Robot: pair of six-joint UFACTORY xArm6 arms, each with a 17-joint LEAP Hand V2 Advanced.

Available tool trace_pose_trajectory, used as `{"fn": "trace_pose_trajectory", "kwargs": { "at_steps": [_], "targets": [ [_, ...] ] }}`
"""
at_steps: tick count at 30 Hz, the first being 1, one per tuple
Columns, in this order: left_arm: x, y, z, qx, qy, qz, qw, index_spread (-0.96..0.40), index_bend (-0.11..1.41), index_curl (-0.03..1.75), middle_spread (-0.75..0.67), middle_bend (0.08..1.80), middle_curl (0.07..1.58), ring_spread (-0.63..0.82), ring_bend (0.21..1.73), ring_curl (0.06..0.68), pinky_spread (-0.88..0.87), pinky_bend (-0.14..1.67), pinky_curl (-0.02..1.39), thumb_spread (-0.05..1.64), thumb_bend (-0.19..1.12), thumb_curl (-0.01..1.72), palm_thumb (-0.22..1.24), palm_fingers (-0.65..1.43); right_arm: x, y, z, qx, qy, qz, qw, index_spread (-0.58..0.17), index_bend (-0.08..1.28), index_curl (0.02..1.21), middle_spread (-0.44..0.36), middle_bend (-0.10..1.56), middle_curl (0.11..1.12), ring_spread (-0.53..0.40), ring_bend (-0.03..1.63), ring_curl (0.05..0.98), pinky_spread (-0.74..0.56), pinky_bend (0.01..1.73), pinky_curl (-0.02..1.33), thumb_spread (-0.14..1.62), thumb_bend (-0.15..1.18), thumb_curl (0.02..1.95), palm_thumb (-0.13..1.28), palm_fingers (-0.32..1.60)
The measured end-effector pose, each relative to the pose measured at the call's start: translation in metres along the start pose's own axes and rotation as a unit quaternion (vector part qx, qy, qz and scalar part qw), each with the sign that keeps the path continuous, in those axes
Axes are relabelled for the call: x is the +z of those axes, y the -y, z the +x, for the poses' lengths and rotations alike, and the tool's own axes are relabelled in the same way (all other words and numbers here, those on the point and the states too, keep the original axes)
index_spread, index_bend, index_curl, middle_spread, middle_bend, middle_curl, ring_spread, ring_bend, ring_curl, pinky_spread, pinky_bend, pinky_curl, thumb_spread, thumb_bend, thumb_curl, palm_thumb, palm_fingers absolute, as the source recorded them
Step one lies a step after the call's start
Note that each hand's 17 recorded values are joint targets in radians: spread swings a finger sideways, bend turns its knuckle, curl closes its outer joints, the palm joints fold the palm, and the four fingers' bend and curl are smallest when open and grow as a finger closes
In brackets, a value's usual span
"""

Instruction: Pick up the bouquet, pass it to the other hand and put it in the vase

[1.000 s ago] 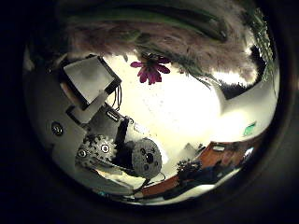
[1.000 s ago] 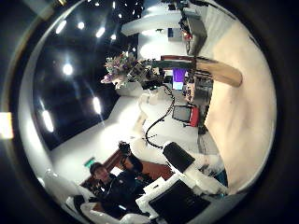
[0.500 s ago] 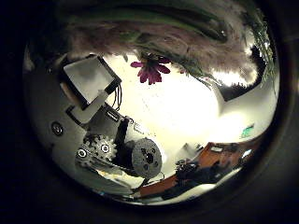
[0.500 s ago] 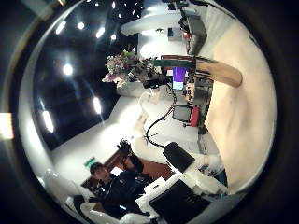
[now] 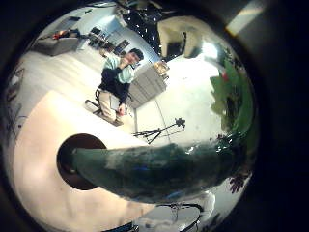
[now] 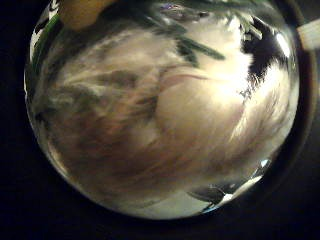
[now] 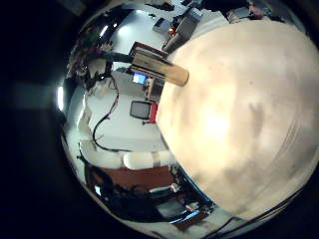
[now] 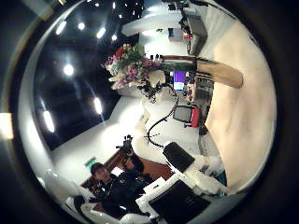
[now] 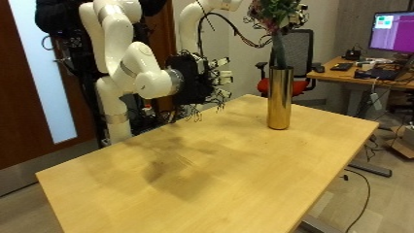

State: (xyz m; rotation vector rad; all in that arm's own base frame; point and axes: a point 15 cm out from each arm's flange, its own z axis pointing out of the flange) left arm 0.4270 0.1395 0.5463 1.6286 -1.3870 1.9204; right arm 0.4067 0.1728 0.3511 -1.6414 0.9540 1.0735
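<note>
In the outside view the bouquet [image 9: 277, 14], pink and purple flowers on green stems, stands with its stems down in the tall gold vase [image 9: 278, 97] on the far side of the wooden table [image 9: 220, 175]. My left hand is up at the blooms, mostly past the view's top edge; its fingers do not show. Blossoms [image 6: 150, 110] fill its thumb side palm view, and the stems [image 5: 164, 169] run close past its little finger side towards the vase mouth [image 5: 72, 159]. My right hand [image 9: 201, 83] hovers over the table beside the vase, fingers relaxed, empty. From it I see the bouquet [image 8: 131, 63] and vase [image 8: 213, 71].
A doorway and dark wall lie behind the arms. Desks with monitors [image 9: 391, 31] and an office chair [image 9: 300, 58] stand beyond the table's far edge. The vase [image 7: 164, 68] stands near the table's edge.
The left thumb side view, which showed the hand's own fingers and one purple flower, is now filled by blossoms close up. In the right thumb side view the bouquet has come nearer the vase.
</note>
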Motion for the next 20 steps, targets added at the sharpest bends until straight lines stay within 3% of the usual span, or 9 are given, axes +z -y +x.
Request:
{"fn": "trace_pose_trajectory", "kwargs": {
  "at_steps": [5, 20],
  "targets": [
    [-0.013, -0.002, -0.001, -0.001, 0.018, 0.007, 0.9998, 0.23, 0.09, 0.27, 0.59, 0.15, 0.28, 0.61, 0.49, 0.201, 0.64, 0.31, 0.31, 0.73, -0.04, 0.35, 0.21, -0.21, 0.0, 0.001, -0.001, -0.002, 0.0, -0.001, 1.0, -0.359, 0.15, 0.22, 0.061, 0.18, 0.27, 0.2, 0.37, 0.267, 0.43, 0.54, 0.31, 0.98, -0.03, 0.38, 0.63, -0.04],
    [-0.061, -0.042, 0.015, 0.001, 0.037, 0.02, 0.9991, 0.19, 0.12, 0.13, 0.59, 0.16, 0.16, 0.63, 0.41, 0.193, 0.63, 0.25, 0.3, 0.71, -0.04, 0.34, 0.2, -0.16, -0.01, 0.0, -0.007, -0.006, 0.004, 0.003, 1.0, -0.352, 0.15, 0.23, 0.061, 0.18, 0.27, 0.199, 0.37, 0.267, 0.44, 0.55, 0.31, 0.98, -0.03, 0.38, 0.64, -0.03]
  ]
}}
